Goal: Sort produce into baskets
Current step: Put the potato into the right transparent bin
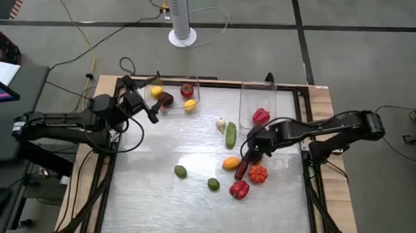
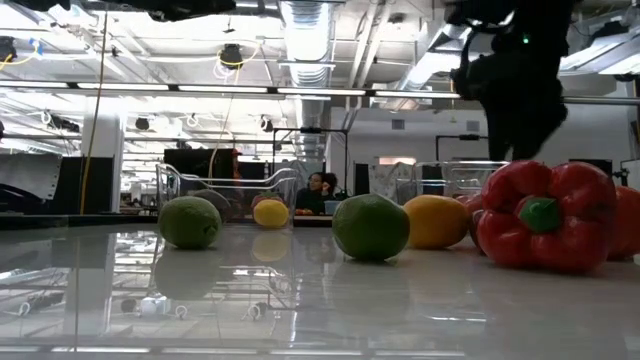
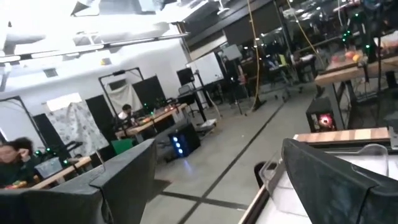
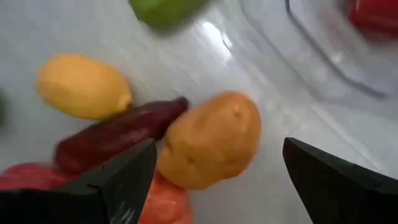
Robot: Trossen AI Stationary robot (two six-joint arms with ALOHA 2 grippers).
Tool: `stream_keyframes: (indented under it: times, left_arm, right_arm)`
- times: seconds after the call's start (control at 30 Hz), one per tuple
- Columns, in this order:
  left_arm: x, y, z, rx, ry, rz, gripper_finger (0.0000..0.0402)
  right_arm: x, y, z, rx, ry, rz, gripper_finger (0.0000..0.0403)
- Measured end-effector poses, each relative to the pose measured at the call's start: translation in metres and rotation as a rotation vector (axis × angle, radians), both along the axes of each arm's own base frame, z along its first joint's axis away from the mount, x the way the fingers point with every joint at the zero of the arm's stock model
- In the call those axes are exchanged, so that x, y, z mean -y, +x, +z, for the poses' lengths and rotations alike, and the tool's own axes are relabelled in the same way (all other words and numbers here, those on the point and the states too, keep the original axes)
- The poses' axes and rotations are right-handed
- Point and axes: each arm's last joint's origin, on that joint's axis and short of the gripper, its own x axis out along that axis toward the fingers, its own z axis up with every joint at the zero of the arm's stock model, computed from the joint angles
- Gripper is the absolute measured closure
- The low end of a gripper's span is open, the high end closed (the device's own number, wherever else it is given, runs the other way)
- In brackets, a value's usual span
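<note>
My right gripper (image 1: 251,149) is open above a cluster of produce near the right basket (image 1: 255,97). In the right wrist view its fingers stand on either side of a tan-orange piece (image 4: 211,140) without touching it. Beside that piece lie a yellow lemon-like piece (image 4: 84,87), a dark red long piece (image 4: 118,137) and an orange piece (image 4: 165,199). A red pepper (image 1: 261,117) lies in the right basket. My left gripper (image 1: 151,112) is open and empty beside the left basket (image 1: 175,93), which holds yellow, dark purple and red pieces.
On the table lie a green cucumber (image 1: 230,134), a white piece (image 1: 220,124), two green pieces (image 1: 181,171) (image 1: 213,184) and a red pepper (image 1: 239,189). There is bare table toward the near and left edges. A white fan base (image 1: 182,37) stands beyond the far edge.
</note>
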Motion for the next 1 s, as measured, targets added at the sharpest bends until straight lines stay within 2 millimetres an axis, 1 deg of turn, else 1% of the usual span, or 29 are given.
stream_keyframes:
  times: [0.13,0.23,0.33,0.47,0.53,0.67,0.83,1.0]
  left_arm:
    - [-0.003,0.000,0.001,0.019,0.000,-0.023,0.0070]
    - [-0.006,-0.001,0.001,0.036,-0.021,-0.045,0.0070]
    - [-0.007,-0.001,0.000,0.042,-0.043,-0.061,0.0070]
    - [-0.007,0.000,-0.003,0.026,-0.068,-0.102,0.0070]
    - [-0.006,0.001,-0.004,0.020,-0.075,-0.121,0.0070]
    - [-0.006,0.001,-0.005,0.019,-0.092,-0.128,0.0070]
    - [-0.006,0.001,-0.005,0.026,-0.101,-0.130,0.0070]
    - [-0.006,0.001,-0.005,0.029,-0.105,-0.131,0.0070]
  right_arm:
    - [-0.012,0.004,-0.008,-0.022,0.010,-0.043,0.0028]
    - [-0.017,0.005,-0.015,-0.066,-0.001,-0.073,0.0028]
    - [-0.016,0.007,-0.022,-0.111,-0.014,-0.092,0.0028]
    - [-0.015,0.014,-0.033,-0.088,-0.013,-0.076,0.0028]
    - [-0.013,0.011,-0.043,-0.120,-0.019,-0.079,0.0028]
    - [-0.008,0.006,-0.054,-0.122,-0.020,-0.092,0.0030]
    - [-0.008,0.001,-0.051,-0.119,-0.025,-0.077,0.0043]
    - [-0.008,-0.001,-0.051,-0.146,-0.033,-0.053,0.0074]
